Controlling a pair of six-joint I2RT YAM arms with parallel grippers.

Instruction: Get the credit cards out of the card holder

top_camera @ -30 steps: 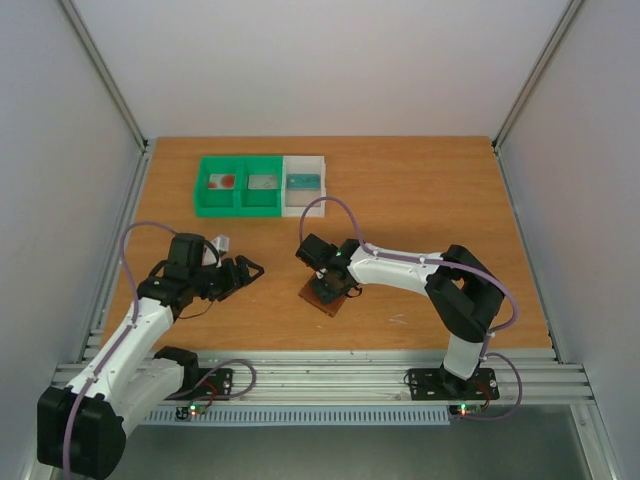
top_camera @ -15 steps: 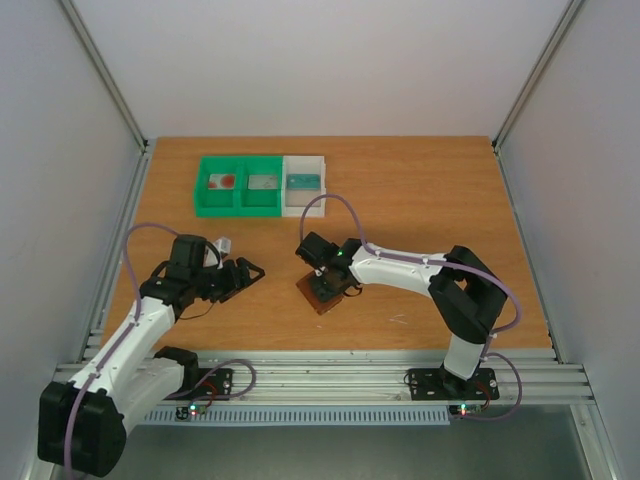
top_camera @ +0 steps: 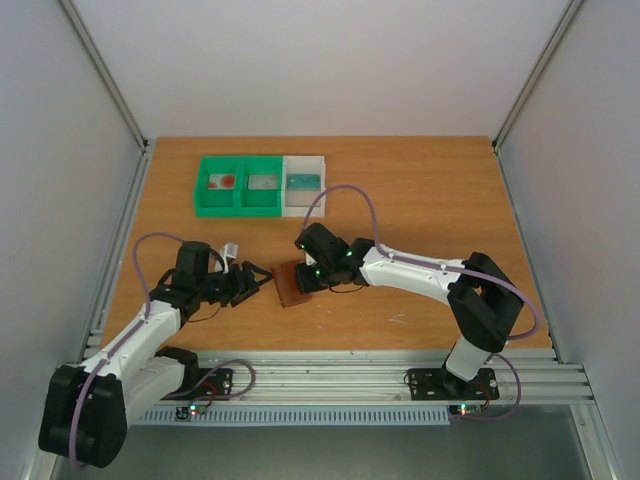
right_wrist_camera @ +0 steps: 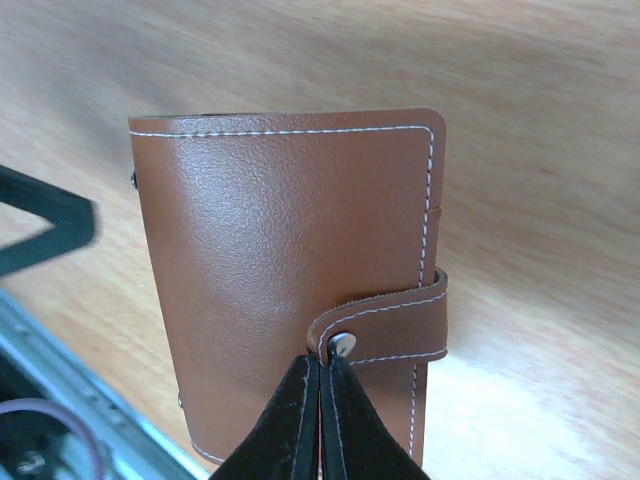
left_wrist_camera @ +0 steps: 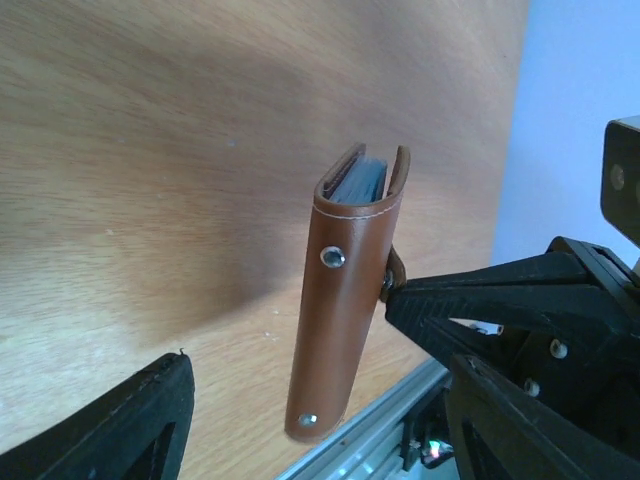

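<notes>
The brown leather card holder (top_camera: 291, 283) is held in the air near the table's front, between the two arms. My right gripper (right_wrist_camera: 322, 365) is shut on the tip of its strap, right beside the snap stud (right_wrist_camera: 341, 345). The holder's cover (right_wrist_camera: 280, 270) is closed. My left gripper (left_wrist_camera: 325, 365) is open, its fingers spread just short of the holder's spine (left_wrist_camera: 345, 300) without touching it. Blue-grey edges (left_wrist_camera: 362, 183) show in the holder's top; I cannot tell credit cards from lining there. A red card (top_camera: 226, 181) and a pale one (top_camera: 262, 182) lie in the green bin.
The green two-compartment bin (top_camera: 238, 203) and a white bin (top_camera: 304, 207) with something teal in it stand at the back of the table. The aluminium rail (top_camera: 330, 368) runs along the front edge, close below the holder.
My right gripper has carried the card holder left toward my left gripper and lifted it off the table. My left arm has moved only a little.
</notes>
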